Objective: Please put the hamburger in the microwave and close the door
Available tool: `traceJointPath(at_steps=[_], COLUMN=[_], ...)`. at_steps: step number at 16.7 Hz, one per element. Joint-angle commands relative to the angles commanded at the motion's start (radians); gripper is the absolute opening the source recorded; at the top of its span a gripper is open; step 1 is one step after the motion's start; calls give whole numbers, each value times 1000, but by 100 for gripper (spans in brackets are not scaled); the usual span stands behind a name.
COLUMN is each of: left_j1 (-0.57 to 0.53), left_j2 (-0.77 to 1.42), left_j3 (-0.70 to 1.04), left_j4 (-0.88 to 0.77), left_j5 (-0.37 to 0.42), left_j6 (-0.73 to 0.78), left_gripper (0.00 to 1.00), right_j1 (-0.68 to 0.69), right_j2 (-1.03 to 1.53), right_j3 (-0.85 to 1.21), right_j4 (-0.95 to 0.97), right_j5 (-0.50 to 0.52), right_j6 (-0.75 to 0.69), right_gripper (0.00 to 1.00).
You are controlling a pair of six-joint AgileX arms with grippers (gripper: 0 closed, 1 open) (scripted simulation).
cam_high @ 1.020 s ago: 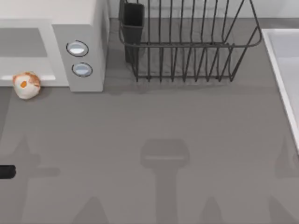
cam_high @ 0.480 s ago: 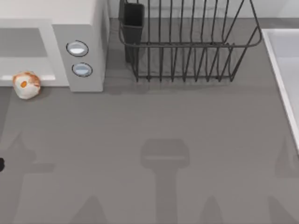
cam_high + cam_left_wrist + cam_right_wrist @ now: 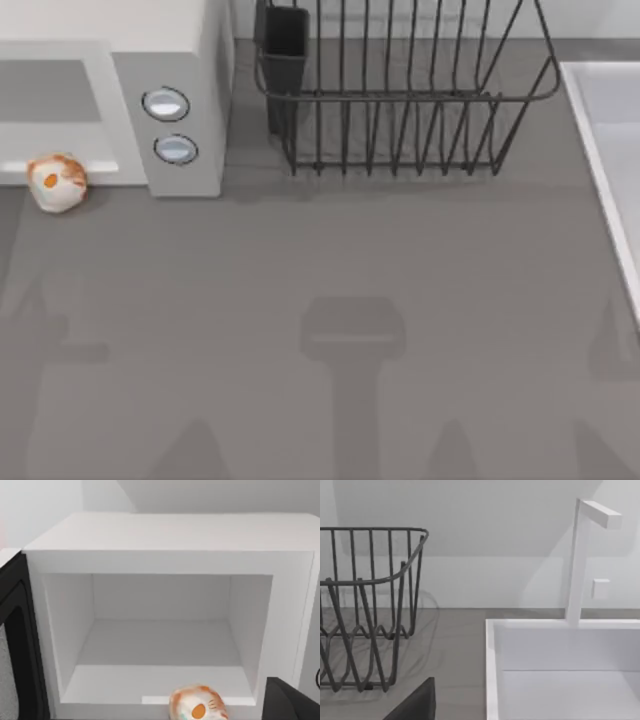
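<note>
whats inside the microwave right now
Nothing: in the left wrist view the microwave stands open with a bare white cavity. The hamburger sits outside, right before the front opening. The near strip of the cavity floor behind the hamburger is covered by it.

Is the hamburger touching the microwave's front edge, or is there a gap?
Cannot tell. In the top view the hamburger overlaps the microwave front edge. In the left wrist view it sits right against the open cavity's lip, with no gap visible, but contact isn't plain.
</note>
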Motion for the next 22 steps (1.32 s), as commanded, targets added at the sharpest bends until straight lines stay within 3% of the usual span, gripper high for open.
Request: traceJointPath(at_steps=[2, 8, 14, 22], left_j1=[17, 173, 198, 452], left_j2=[18, 205, 225, 295], left_j3=[11, 103, 120, 220], left_j4=[11, 97, 99, 68], left_j5=[17, 174, 198, 453], left_j6=[0, 4, 5, 9], left_gripper=[0, 0, 0, 0], right_j1=[0, 0, 0, 0], right_j2=[0, 0, 0, 0], right_j3=[0, 0, 0, 0], right_j4=[0, 0, 0, 0], right_j5=[0, 0, 0, 0], right_j6=[0, 0, 0, 0], right_gripper=[100, 100, 100, 100])
